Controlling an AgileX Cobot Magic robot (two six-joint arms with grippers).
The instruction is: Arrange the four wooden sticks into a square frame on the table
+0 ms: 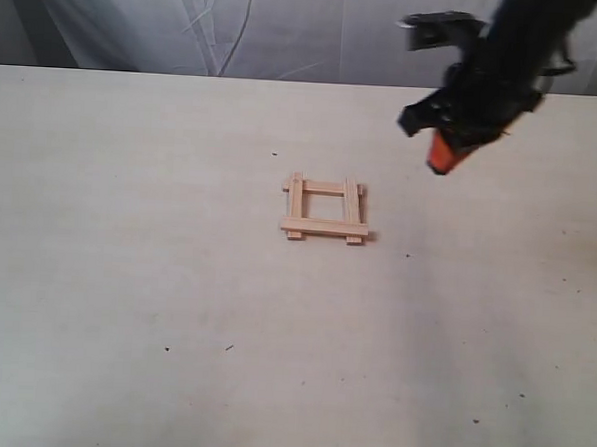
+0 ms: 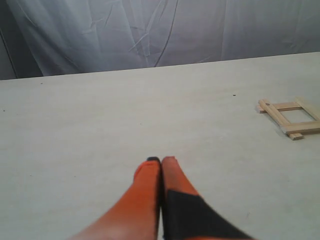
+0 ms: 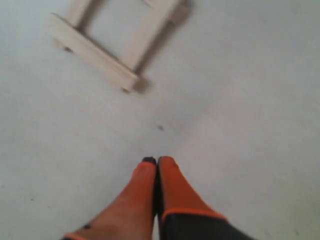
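Observation:
The four wooden sticks lie together as a small square frame [image 1: 325,209] near the middle of the table [image 1: 126,275], two slats resting across the other two with ends poking out. The frame also shows in the left wrist view [image 2: 291,118] and in the right wrist view [image 3: 115,37]. My right gripper [image 1: 441,161] hangs above the table to the right of and behind the frame, its orange fingers pressed shut on nothing [image 3: 157,161]. My left gripper [image 2: 161,161] is shut and empty too, well away from the frame; it is outside the exterior view.
A grey wrinkled cloth [image 1: 239,25] hangs behind the table's far edge. A few tiny dark specks [image 1: 408,255] dot the tabletop. Bare tabletop lies on every side of the frame.

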